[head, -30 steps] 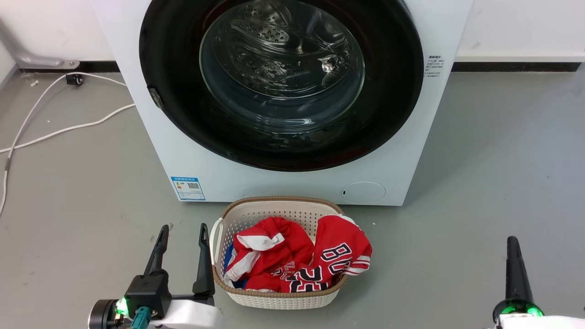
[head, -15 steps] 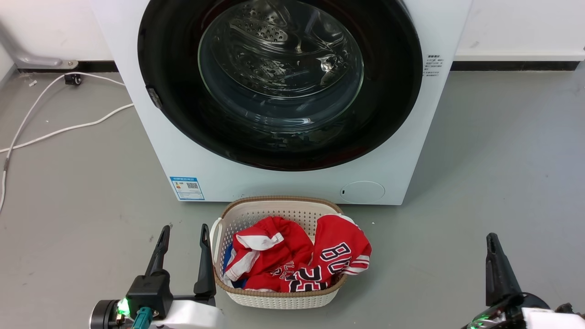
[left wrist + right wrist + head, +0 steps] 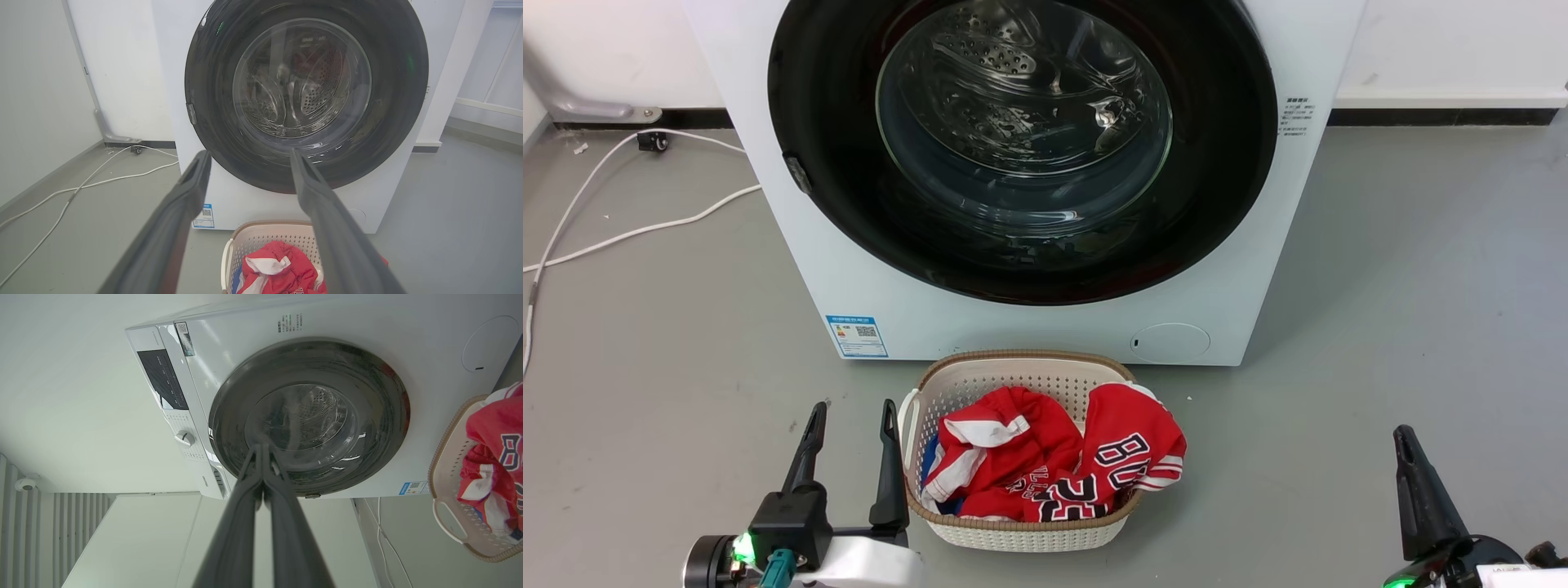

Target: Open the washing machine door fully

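**Both grippers low and empty, door closed**

The left gripper (image 3: 851, 412) is hanging at the lower left of the head view. Its two dark fingers are standing well apart and gripping nothing, and the finger nearer the frame's centre is sitting just beside the handle of the basket (image 3: 1013, 357). The right gripper (image 3: 261, 448) is showing in its own wrist view with its fingers pressed together tip to tip and nothing between them. In the head view it is sitting at the lower right as a single dark spike over the grey floor (image 3: 1421, 286). Neither gripper is touching the machine.

Between them, at the lower centre, the pale basket is resting on the floor and holding red clothes (image 3: 1054, 457) with white and black lettering. Just behind it the white washing machine (image 3: 1013, 331) is taking up the upper centre. The washing machine door (image 3: 1021, 139) — a glossy black disc with a clear glass bowl — is lying closed against the machine's front, with the steel drum showing through. A white cable (image 3: 605, 237) is trailing across the floor at the left.
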You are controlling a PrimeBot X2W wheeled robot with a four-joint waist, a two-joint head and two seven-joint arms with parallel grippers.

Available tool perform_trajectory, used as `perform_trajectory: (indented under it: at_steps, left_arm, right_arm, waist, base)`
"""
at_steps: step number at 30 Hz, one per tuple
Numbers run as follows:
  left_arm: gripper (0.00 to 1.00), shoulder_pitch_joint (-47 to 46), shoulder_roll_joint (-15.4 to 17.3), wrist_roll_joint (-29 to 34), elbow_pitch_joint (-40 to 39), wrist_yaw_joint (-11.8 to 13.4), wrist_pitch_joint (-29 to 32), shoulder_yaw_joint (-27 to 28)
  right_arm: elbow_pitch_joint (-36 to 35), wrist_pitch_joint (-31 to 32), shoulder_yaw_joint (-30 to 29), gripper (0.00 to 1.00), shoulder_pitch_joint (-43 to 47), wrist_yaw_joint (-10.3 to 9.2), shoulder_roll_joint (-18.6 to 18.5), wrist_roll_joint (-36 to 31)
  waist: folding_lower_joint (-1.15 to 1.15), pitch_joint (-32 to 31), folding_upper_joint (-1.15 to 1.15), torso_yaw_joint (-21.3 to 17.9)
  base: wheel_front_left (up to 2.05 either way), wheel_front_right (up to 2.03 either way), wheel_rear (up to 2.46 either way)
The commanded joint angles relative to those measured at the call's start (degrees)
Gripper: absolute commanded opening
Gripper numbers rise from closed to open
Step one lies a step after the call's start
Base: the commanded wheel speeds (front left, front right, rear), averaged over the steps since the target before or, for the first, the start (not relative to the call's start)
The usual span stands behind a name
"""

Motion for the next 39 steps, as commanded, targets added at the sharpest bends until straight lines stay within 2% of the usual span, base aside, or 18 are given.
perform_trajectory:
  at_steps: [1, 8, 13, 18, 22, 28, 34, 35, 39]
  left_arm:
    - [1.0, 0.31, -0.07, 0.29, -0.19, 0.27, -0.16, 0.03]
    - [1.0, 0.08, -0.08, 0.63, -0.2, 0.44, -0.16, 0.14]
    - [1.0, -0.35, -0.07, 0.99, -0.57, 0.78, -0.16, 0.21]
    - [1.0, -2.27, -0.08, 1.51, -1.03, 0.45, -0.15, 0.25]
    - [1.0, -4.44, -0.07, 1.93, -1.58, 0.41, -0.15, 0.24]
    - [1.0, -7.54, -0.08, 2.42, -3.03, 0.64, -0.15, 0.01]
    - [1.0, -10.46, -0.08, 2.96, -4.13, 0.62, -0.15, -0.36]
    - [1.0, -11.68, -0.07, 2.97, -4.81, 0.84, -0.15, -0.4]
    - [1.0, -14.09, -0.08, 3.07, -6.03, 1.14, -0.15, -0.91]
  right_arm:
    - [-0.14, 0.19, 0.23, 0.0, 0.3, 0.0, 0.04, -0.34]
    - [-0.08, 0.02, 0.29, 0.0, -0.29, 0.0, 0.05, -1.86]
    - [0.61, 0.47, -3.09, 0.0, -3.73, 0.0, -0.1, -2.62]
    - [2.78, 1.25, -8.23, 0.0, -10.6, 0.0, -1.98, -2.72]
    - [5.66, 2.94, -12.1, 0.0, -17.81, 0.0, -4.47, -1.93]
    - [11.24, 6.63, -14.62, 0.0, -30.0, 0.0, -8.54, -1.75]
    - [16.15, 10.67, -14.32, 0.0, -39.84, 0.0, -12.54, -2.6]
    - [18.04, 12.22, -13.64, 0.0, -43.52, 0.0, -14.36, -3.47]
    - [21.77, 14.77, -12.46, 0.0, -50.81, 0.0, -17.77, -4.51]
  waist:
    - [0.0, 0.04, 0.0, 0.04]
    - [0.0, 0.32, 0.0, 0.23]
    - [0.0, 1.26, 0.0, 0.09]
    - [0.0, 4.05, 0.0, 0.79]
    - [0.0, 7.52, 0.0, 1.86]
    - [0.0, 13.72, 0.0, 2.54]
    - [0.0, 19.19, 0.0, 3.27]
    - [0.0, 21.43, 0.0, 3.44]
    - [0.0, 25.99, 0.0, 4.13]
  base:
    - [0.0, 0.0, 0.0]
    - [0.0, 0.0, 0.0]
    - [0.0, 0.0, 0.0]
    - [0.0, 0.0, 0.0]
    - [0.0, 0.0, 0.0]
    - [0.0, 0.0, 0.0]
    - [0.0, 0.0, 0.0]
    - [0.0, 0.0, 0.0]
    - [0.0, 0.0, 0.0]
